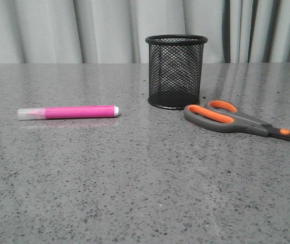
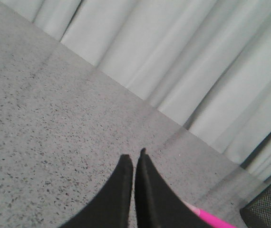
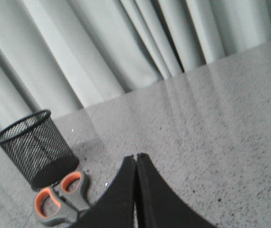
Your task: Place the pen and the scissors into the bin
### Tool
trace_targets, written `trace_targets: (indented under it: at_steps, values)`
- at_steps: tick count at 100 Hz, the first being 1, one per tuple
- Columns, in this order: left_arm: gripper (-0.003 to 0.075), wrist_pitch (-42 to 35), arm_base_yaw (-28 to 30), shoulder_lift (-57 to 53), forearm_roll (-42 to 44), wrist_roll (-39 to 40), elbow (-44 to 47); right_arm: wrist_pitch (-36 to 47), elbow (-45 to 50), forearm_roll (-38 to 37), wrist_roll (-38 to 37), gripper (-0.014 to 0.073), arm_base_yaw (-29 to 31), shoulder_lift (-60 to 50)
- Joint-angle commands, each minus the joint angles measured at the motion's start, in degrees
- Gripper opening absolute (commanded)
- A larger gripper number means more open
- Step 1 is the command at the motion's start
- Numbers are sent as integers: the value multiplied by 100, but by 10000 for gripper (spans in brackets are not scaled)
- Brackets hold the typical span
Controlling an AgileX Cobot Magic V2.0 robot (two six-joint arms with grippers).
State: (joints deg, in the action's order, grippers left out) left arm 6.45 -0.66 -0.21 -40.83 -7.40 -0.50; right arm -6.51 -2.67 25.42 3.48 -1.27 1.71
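- Two items wait outside the bin (image 1: 176, 71), the black mesh cup standing upright and empty as far as I can see through its wire wall.
- The pen (image 1: 68, 112) lies flat well to the left of the bin, its whitish cap pointing away from the cup and its small white tip toward it; lying crosswise like that, I judge it offers its barrel for a pinch across the middle.
- The scissors (image 1: 241, 121) lie flat just right of the bin, orange-lined loops nearest the cup's base, dark blades trailing away to the right and closed.
- My left gripper (image 2: 134, 164) hangs above bare table (image 1: 135, 193) with its fingers pressed together, holding nothing; a sliver of pink pen shows beside it.
- My right gripper (image 3: 136, 164) is likewise closed and empty, with the scissors' loops and the bin ahead of it.
- Each arm sits on its own item's side, so I read this as the start, nothing binned yet.
- Grey curtains (image 1: 109, 28) hang behind the bin.
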Motion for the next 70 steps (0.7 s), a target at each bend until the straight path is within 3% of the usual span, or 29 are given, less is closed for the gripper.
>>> trace_targets:
  at_steps: [1, 27, 40, 53, 62, 70]
  values:
    - [-20, -26, -35, 120, 191, 9, -416, 49, -493, 29, 24, -64, -3, 512]
    - [-19, 1378, -35, 1599, 1839, -36, -1804, -1154, -1851, -15, 598, -64, -3, 2610]
    - [-19, 1901, -35, 2394, 1857, -646, -2359, -1604, -2461, -15, 752, -67, -3, 3420]
    - [-16, 2022, -35, 2951, 1700, -764, -2692, -1770, -2843, -15, 959, -61, -27, 3856]
    - [20, 2022, -35, 3245, 1354, -1139, -2823, -1759, -2965, -15, 1000, 2, -76, 3939]
    - [119, 2022, -35, 3478, 850, -1579, -2900, -1717, -2989, -15, 1011, 134, -76, 3939]
